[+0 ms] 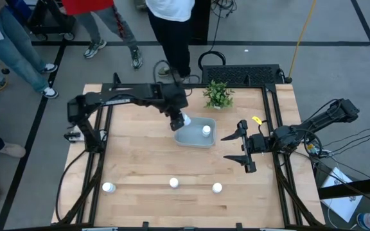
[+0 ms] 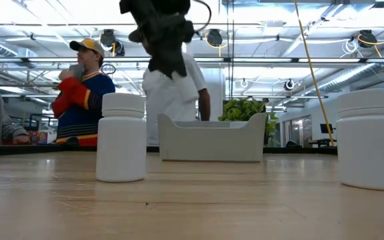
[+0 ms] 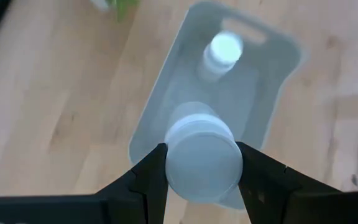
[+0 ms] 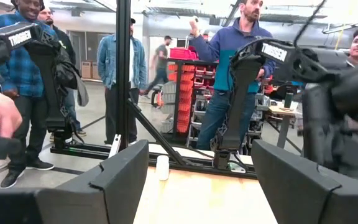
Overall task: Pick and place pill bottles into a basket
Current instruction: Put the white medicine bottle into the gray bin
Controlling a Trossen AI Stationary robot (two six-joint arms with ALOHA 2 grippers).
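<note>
My left gripper [image 1: 180, 120] is shut on a white pill bottle [image 3: 202, 163] above the left end of the pale grey-blue basket [image 1: 191, 137]. One bottle [image 1: 206, 130] stands inside the basket and also shows in the left wrist view [image 3: 222, 51]. Three bottles stand on their bases near the table's near edge, at the left [image 1: 108, 187], the middle [image 1: 174, 183] and the right [image 1: 217, 188]. My right gripper [image 1: 243, 146] is open and empty, to the right of the basket. In the low view, two bottles [image 2: 121, 137] [image 2: 371, 137] stand in front of the basket [image 2: 209, 143]. My left gripper pinches the bottle's round wall [image 3: 174, 168] between its two fingers [image 3: 151, 177], one on each side. The fingers come from above, pointing down. The bottle shows end-on along the fingers and is lifted clear, over the basket's left end [image 3: 166, 106].
A small green potted plant [image 1: 218, 95] stands just beyond the basket at the table's far edge. Several people stand past the far and left edges [image 1: 172, 25]. Bare wood [image 1: 140, 154] lies between the basket and the row of bottles.
</note>
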